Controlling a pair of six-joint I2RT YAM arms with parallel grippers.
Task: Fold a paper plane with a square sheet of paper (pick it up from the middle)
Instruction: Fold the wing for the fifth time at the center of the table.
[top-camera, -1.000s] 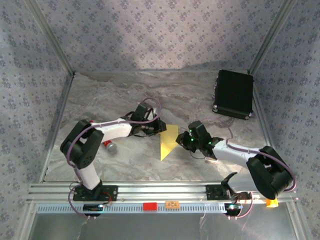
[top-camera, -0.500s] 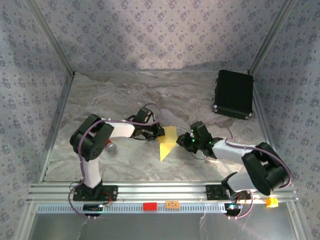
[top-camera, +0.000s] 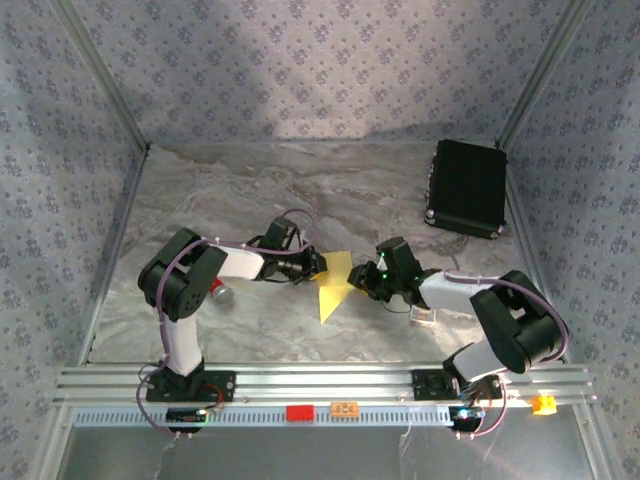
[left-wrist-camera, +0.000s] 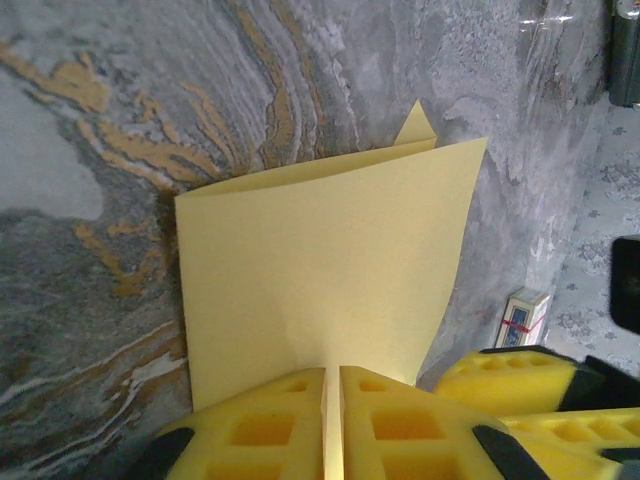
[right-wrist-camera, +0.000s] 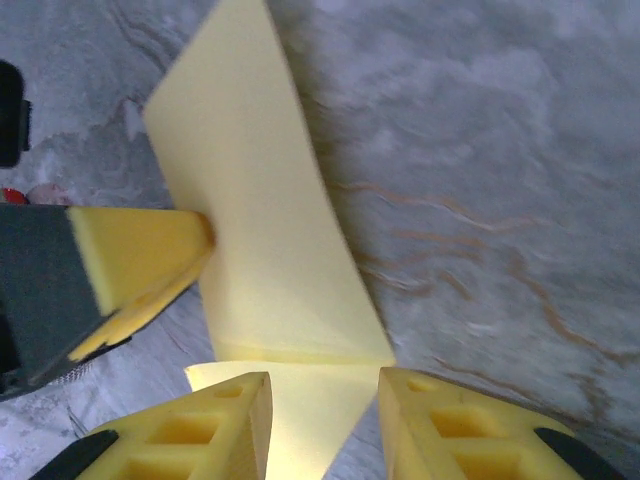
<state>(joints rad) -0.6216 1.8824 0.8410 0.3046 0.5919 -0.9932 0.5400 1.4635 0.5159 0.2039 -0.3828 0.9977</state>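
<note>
**A:** Start on the left. What is the left claw (left-wrist-camera: 331, 385) doing?

**B:** Its pads are pressed flat together on the edge of the yellow paper (left-wrist-camera: 320, 250), so it is clamped on the sheet.

**A:** And where is the paper?

**B:** Mid-table (top-camera: 250, 190), between the two claws. It is already folded, with one layer lying over another. I can't tell whether it rests on the table or hangs just above it.

**A:** The right claw (right-wrist-camera: 325, 385)?

**B:** Its jaws are parted, with the paper's near corner lying in the gap. The pads don't seem to touch it, so it is gripping nothing. A small card (top-camera: 426, 316) lies just beyond it, and a black case (top-camera: 466, 187) sits at the far right.

**A:** How will the sheet handle?

**B:** I'd say it is very light and limp, bowing where it is unsupported. It should crease easily and could slip from soft pads. I'd take it close to the folded edge, where the doubled layers are stiffer, and pinch gently.
</note>
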